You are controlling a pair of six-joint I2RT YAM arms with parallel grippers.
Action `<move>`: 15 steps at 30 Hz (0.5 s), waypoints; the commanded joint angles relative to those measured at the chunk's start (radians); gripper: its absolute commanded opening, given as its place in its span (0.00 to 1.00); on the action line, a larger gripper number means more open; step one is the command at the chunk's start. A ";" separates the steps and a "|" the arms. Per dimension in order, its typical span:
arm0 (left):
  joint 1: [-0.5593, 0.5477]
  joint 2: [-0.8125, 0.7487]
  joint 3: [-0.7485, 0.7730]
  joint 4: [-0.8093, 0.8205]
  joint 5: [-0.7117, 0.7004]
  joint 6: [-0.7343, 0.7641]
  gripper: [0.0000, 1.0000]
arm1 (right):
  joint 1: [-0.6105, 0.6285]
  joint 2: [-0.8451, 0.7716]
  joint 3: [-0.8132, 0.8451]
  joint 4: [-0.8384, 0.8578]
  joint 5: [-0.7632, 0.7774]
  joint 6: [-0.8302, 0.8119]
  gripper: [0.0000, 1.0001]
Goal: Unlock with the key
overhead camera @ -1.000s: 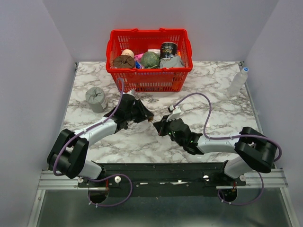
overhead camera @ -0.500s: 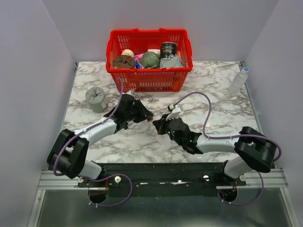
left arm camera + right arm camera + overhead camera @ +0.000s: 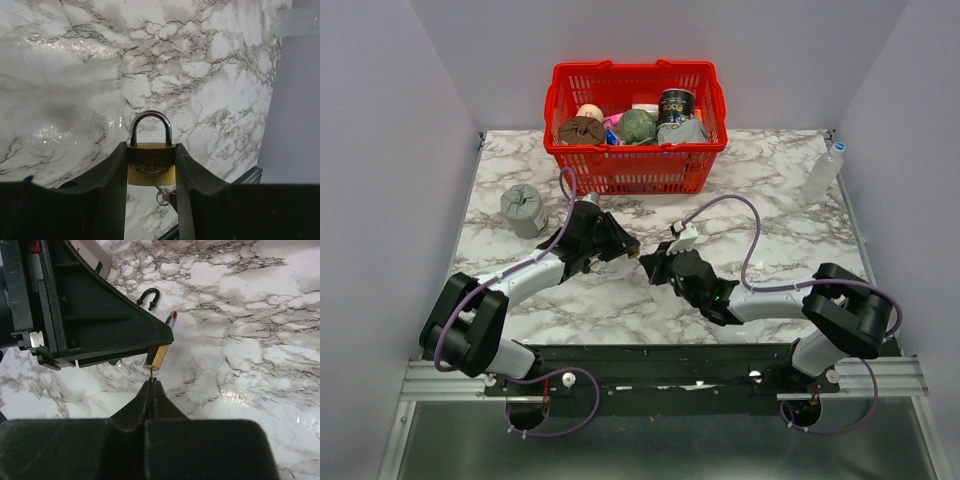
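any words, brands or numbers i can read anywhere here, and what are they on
No text here can be read with certainty.
Dark can in the red basket: pale print on its label, too small to read.
Brass padlock: an oval stamped mark on its body, too blurred to read.

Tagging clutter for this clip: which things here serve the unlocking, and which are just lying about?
In use: brass padlock in left gripper; key, a thin sliver in the shut right gripper.
Lying about: red basket of goods, grey lump, clear bottle, black hook.
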 commanded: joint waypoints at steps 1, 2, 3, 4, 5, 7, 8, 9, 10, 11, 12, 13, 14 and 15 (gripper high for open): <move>0.001 -0.034 -0.009 0.052 0.035 -0.036 0.00 | 0.006 0.044 0.038 0.055 0.058 0.019 0.01; 0.004 -0.034 -0.009 0.052 0.037 -0.037 0.00 | 0.006 0.049 0.041 0.055 0.056 0.021 0.01; 0.004 -0.036 -0.010 0.055 0.040 -0.039 0.00 | 0.006 0.052 0.042 0.055 0.055 0.022 0.01; 0.003 -0.036 -0.012 0.056 0.040 -0.042 0.00 | 0.006 0.056 0.048 0.055 0.056 0.024 0.01; 0.003 -0.036 -0.013 0.058 0.045 -0.045 0.00 | 0.004 0.058 0.051 0.055 0.050 0.025 0.01; 0.008 -0.036 -0.016 0.064 0.046 -0.050 0.00 | 0.004 0.067 0.059 0.053 0.047 0.028 0.01; 0.008 -0.036 -0.016 0.065 0.051 -0.053 0.00 | 0.006 0.070 0.062 0.053 0.041 0.031 0.01; 0.009 -0.036 -0.018 0.067 0.051 -0.054 0.00 | 0.004 0.078 0.064 0.053 0.036 0.034 0.01; 0.011 -0.037 -0.019 0.067 0.054 -0.054 0.00 | 0.006 0.079 0.065 0.053 0.035 0.039 0.01; 0.012 -0.037 -0.018 0.067 0.052 -0.054 0.00 | 0.004 0.082 0.067 0.053 0.030 0.042 0.01; 0.012 -0.039 -0.018 0.069 0.052 -0.054 0.00 | 0.004 0.084 0.065 0.053 0.029 0.045 0.01; 0.015 -0.040 -0.019 0.069 0.052 -0.056 0.00 | 0.006 0.089 0.067 0.053 0.026 0.050 0.01; 0.015 -0.042 -0.019 0.069 0.052 -0.054 0.00 | 0.004 0.090 0.065 0.052 0.021 0.051 0.01; 0.017 -0.042 -0.019 0.070 0.054 -0.056 0.00 | 0.004 0.092 0.067 0.052 0.023 0.053 0.01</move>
